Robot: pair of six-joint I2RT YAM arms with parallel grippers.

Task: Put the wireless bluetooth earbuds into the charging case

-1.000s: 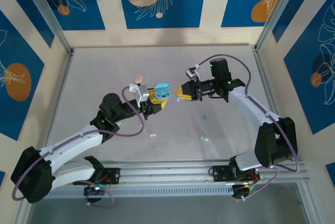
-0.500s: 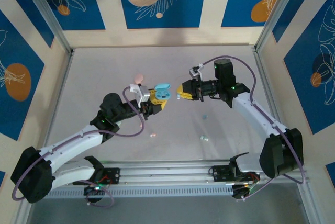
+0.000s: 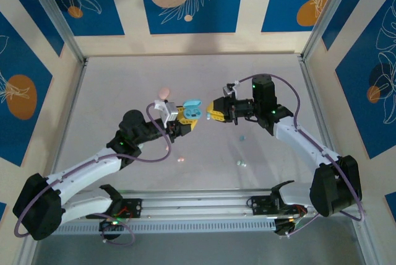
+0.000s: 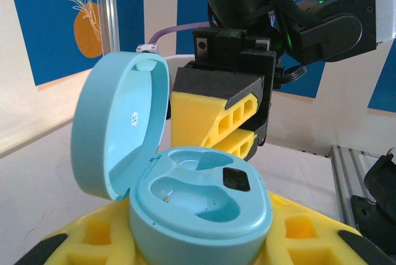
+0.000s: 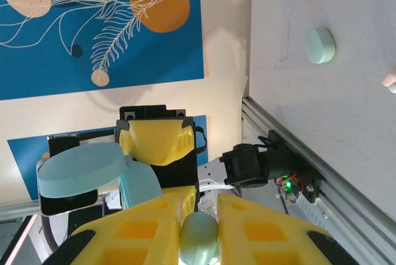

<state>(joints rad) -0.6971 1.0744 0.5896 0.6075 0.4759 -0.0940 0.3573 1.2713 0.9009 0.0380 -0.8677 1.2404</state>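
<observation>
My left gripper (image 4: 198, 243) is shut on the base of a pale blue charging case (image 4: 198, 209), held above the table. The case's lid (image 4: 117, 129) stands open and both sockets show empty. My right gripper (image 5: 199, 218) is shut on a pale blue earbud (image 5: 199, 240), pinched between its yellow fingers (image 5: 260, 228). From above, the right gripper (image 3: 213, 111) faces the case (image 3: 193, 108) from the right with a small gap between them. The left gripper (image 3: 185, 119) sits just under the case.
Loose on the table lie a pink bud (image 3: 180, 160) and two pale blue buds (image 3: 241, 163) (image 3: 242, 136). A pink case (image 3: 164, 93) rests behind the left gripper. An aluminium rail (image 3: 204, 203) runs along the near edge.
My right arm has swung its elbow outward, and its gripper with the earbud has edged left toward the open case. The left arm and the case have stayed still.
</observation>
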